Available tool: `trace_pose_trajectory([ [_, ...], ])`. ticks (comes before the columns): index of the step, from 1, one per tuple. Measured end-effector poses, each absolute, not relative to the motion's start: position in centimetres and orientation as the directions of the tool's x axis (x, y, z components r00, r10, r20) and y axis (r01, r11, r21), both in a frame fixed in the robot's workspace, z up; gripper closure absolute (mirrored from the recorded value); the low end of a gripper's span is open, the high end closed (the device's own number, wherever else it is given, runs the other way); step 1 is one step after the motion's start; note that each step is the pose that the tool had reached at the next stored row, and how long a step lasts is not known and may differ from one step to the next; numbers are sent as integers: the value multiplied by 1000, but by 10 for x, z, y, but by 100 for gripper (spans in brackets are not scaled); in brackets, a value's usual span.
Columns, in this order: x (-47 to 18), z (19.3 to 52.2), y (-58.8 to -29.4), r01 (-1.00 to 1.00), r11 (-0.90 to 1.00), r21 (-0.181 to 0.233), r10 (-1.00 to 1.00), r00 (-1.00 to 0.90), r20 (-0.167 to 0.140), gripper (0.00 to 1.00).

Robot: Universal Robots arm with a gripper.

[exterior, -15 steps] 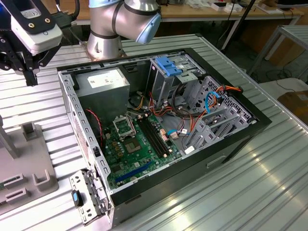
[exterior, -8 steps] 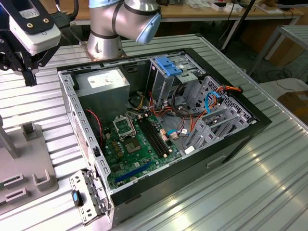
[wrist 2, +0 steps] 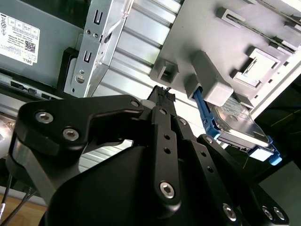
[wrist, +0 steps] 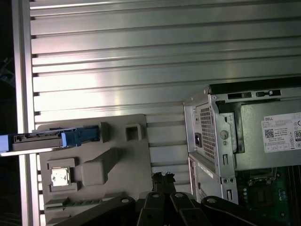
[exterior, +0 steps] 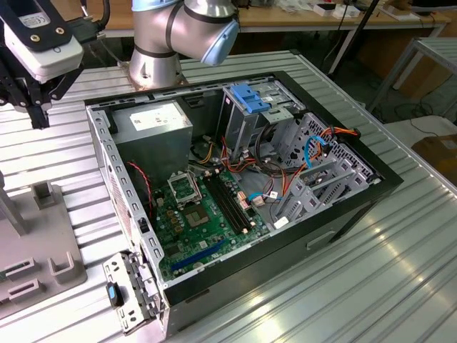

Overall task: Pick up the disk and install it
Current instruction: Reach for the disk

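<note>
The disk (wrist: 37, 141) stands on its edge in a slot of the grey holder plate (wrist: 122, 160). That plate sits at the left of the bench as the exterior view has it, well apart from the open computer case (exterior: 371, 187) on the exterior view's right. The disk's long axis runs along the ribs of the metal table (wrist: 141, 56). The end with the blue rail (wrist: 80, 135) is caught in the holder's block, and the other end pokes out past the plate and over the table's edge. The second wrist view shows its flat silver side, with blue plastic down the edge.

The claw (wrist: 163, 178) hangs above the bench. In the first wrist view it appears over the strip of table between the holder plate and the case, just beside the plate's case-side edge. So the disk is not under it. It lies off to one side, across the plate and away from the case. To my eye that sideways offset is what any grasp depends on, along with the thin way of the disk lying across the ribs.

The claw's two fingers are drawn close, tips almost meeting, with nothing between them and touching nothing. Further right, inside the case, the drive cage (exterior: 250, 96) has blue tabs.
</note>
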State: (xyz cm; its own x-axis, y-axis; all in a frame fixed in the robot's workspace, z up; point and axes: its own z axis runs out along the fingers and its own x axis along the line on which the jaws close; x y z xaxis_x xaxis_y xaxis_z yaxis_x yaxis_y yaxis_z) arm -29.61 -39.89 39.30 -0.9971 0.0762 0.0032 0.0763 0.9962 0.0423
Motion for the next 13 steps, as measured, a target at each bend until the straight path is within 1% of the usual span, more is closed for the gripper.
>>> trace_pose_trajectory([
  [7, -317, 393, -399, 76, 996, 42, 76, -997, 3, 89],
  [13, -321, 393, -399, 76, 996, 42, 76, -997, 3, 89],
])
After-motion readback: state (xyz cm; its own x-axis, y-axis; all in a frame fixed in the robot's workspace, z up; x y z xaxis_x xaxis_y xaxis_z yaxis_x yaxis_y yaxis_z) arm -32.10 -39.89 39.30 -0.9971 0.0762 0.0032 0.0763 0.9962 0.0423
